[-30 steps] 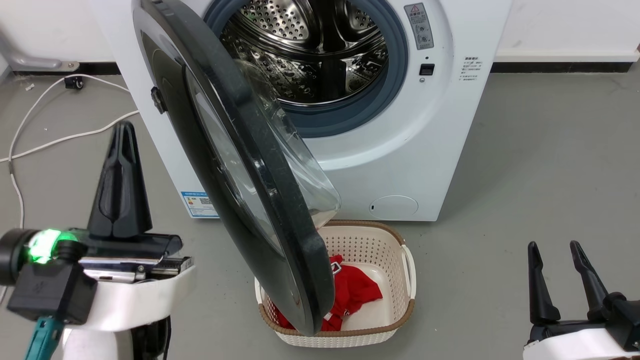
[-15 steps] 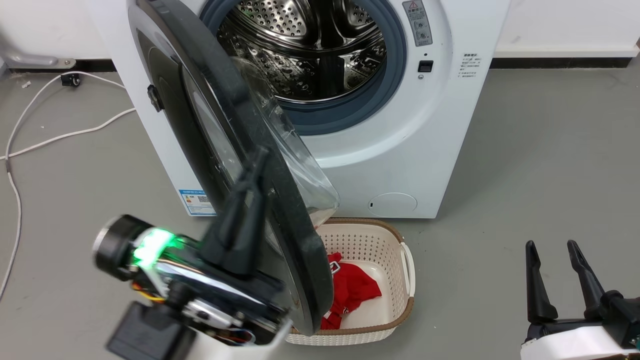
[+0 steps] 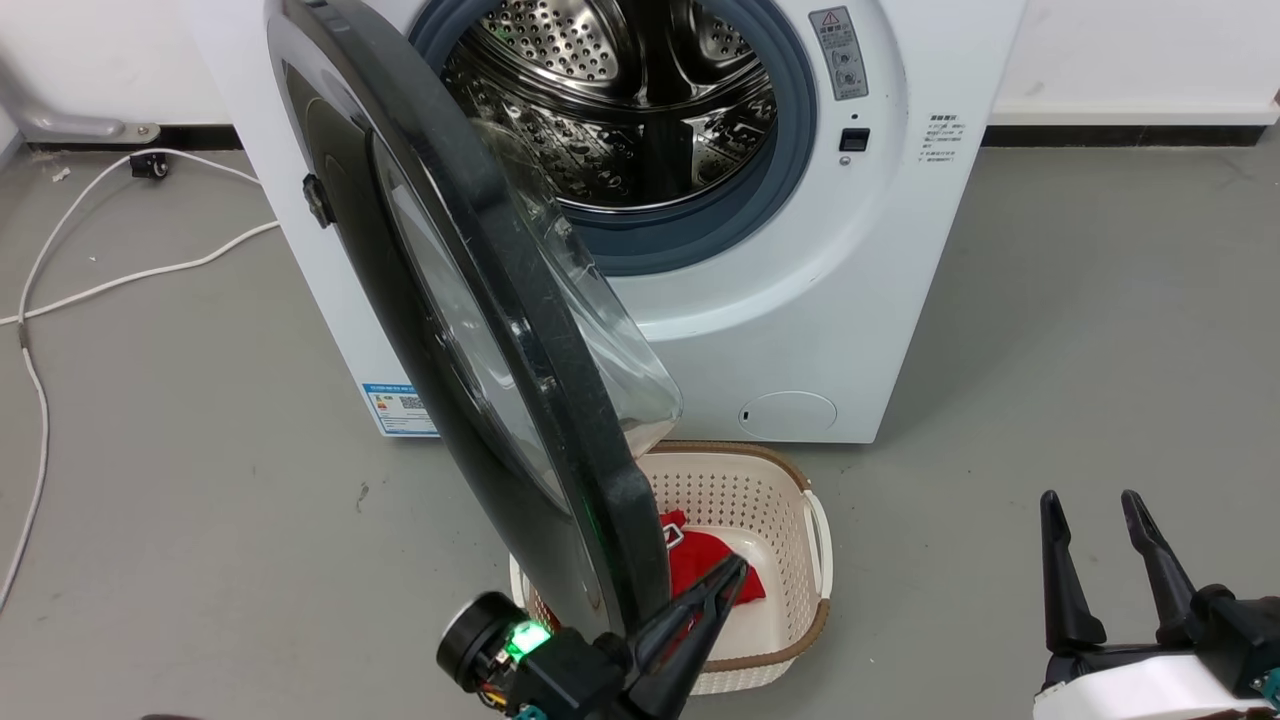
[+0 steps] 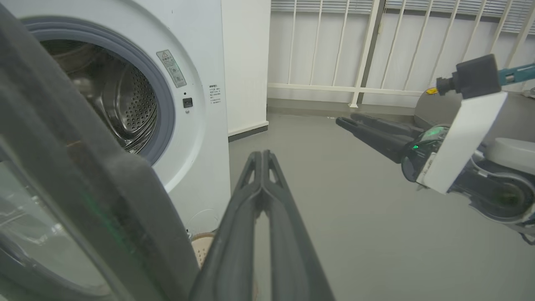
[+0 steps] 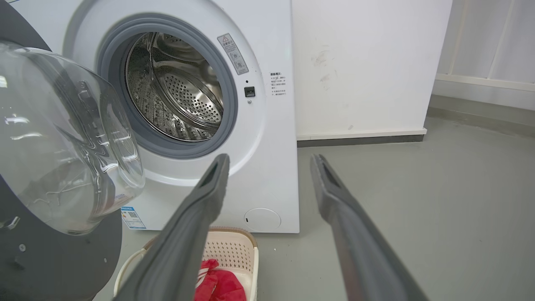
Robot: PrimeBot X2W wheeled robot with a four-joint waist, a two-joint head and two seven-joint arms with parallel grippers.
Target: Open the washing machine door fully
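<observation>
Swung under from the outer side, the left pincer (image 3: 738, 566), fingers pressed shut and empty, sat beside the washing machine door (image 3: 450, 300), half open just to its left; pushing its inner rim outward seemed next.

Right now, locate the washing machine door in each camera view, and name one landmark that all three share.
Head view: the washing machine door slants from the upper left to the bottom centre, nearly edge-on.
Left wrist view: its dark rim runs down the left side.
Right wrist view: its glass bowl and black inner face sit at the left edge.
Shared landmark: the grey rubber ring around the drum opening.
</observation>
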